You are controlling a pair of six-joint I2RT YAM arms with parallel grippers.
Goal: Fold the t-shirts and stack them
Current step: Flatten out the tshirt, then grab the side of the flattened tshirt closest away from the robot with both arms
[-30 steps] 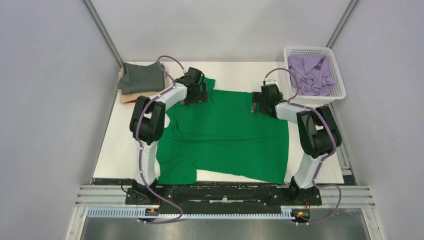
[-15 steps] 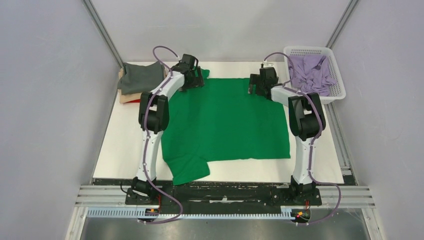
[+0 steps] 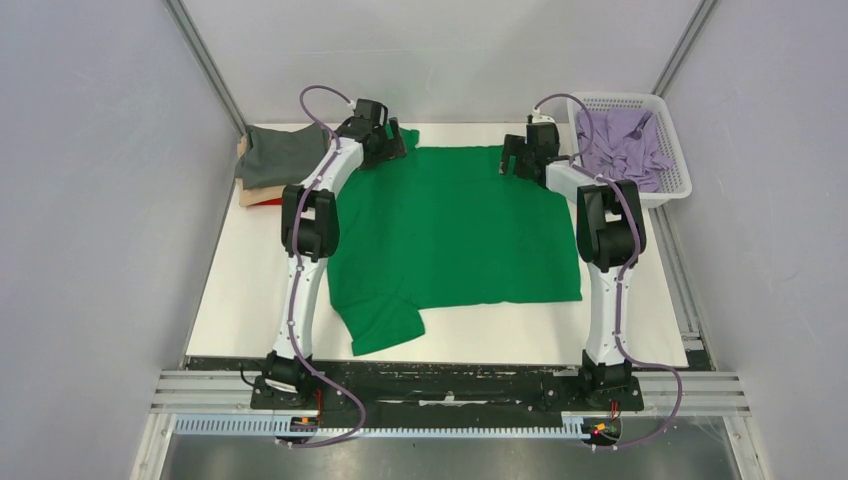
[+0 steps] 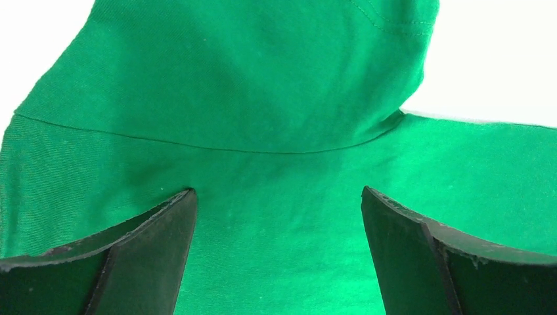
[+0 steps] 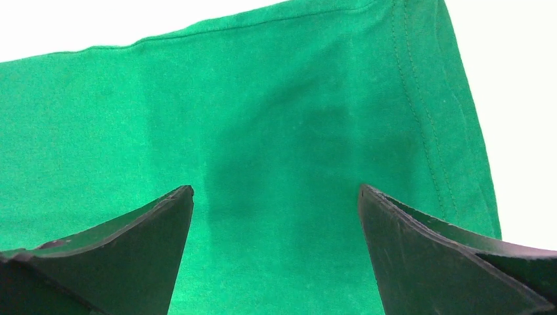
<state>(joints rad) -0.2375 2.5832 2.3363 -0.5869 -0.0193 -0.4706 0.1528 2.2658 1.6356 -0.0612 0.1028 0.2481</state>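
Lying at the upper left of the overhead frame, a dark grey t-shirt (image 3: 282,155) tops a folded stack on the white tabletop (image 3: 240,290). Beside it, the left jaws stand wide apart over a shoulder of the bright green t-shirt (image 3: 460,230), which is spread flat mid-frame. The right jaws gape equally wide above its upper right corner, gripping nothing. A lavender t-shirt (image 3: 620,145) fills the basket (image 3: 615,98) at upper right.

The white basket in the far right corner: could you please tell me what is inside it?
A crumpled lavender t-shirt lies in the basket; anything beneath that cloth, including the basket's floor, is hidden.
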